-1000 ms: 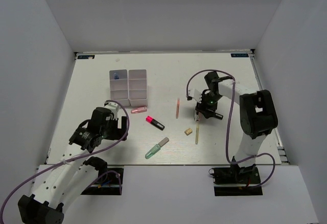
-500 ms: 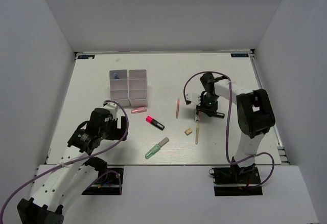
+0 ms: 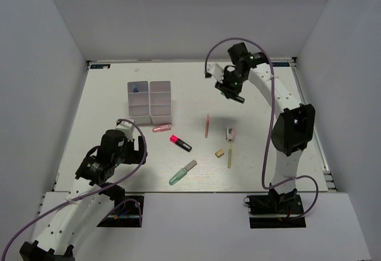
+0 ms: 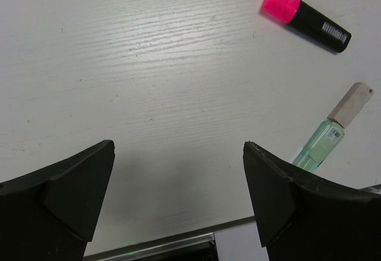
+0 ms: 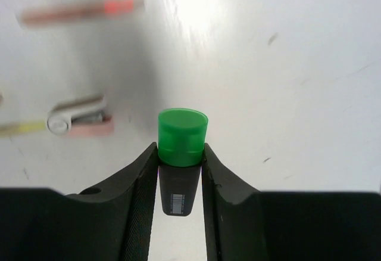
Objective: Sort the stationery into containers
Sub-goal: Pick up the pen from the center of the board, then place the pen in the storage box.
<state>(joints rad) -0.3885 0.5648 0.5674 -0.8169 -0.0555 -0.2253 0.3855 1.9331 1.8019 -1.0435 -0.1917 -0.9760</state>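
overhead view of a white table (image 3: 107, 112) with two robot arms. the right gripper (image 3: 231, 89) hangs above the far part of the table, at about 1 o'clock from its middle. its fingers are clamped on the black body of a green-capped marker (image 5: 183, 134), and the cap sticks out past the fingertips. we judge this to be the carrying step: the marker is in the air, not yet in a container. the left tray (image 3: 130, 100) and right tray (image 3: 170, 103) stand touching side by side at about 10 o'clock, well apart from that gripper. a blue marker (image 3: 136, 87) sits in the left tray's far compartment. the next move, we think, calls for travelling toward 9 o'clock until the marker is over a compartment, then lowering and letting go. the left gripper (image 4: 178, 148) sits low near 8 o'clock, fingers spread wide, holding nothing. lying loose on the table are a pink tube (image 3: 161, 128), a pink-capped black marker (image 4: 305, 18), a pale green marker (image 4: 324, 139), an orange pencil (image 3: 207, 126), a wooden pencil (image 3: 230, 154) and a tan eraser (image 3: 219, 152).
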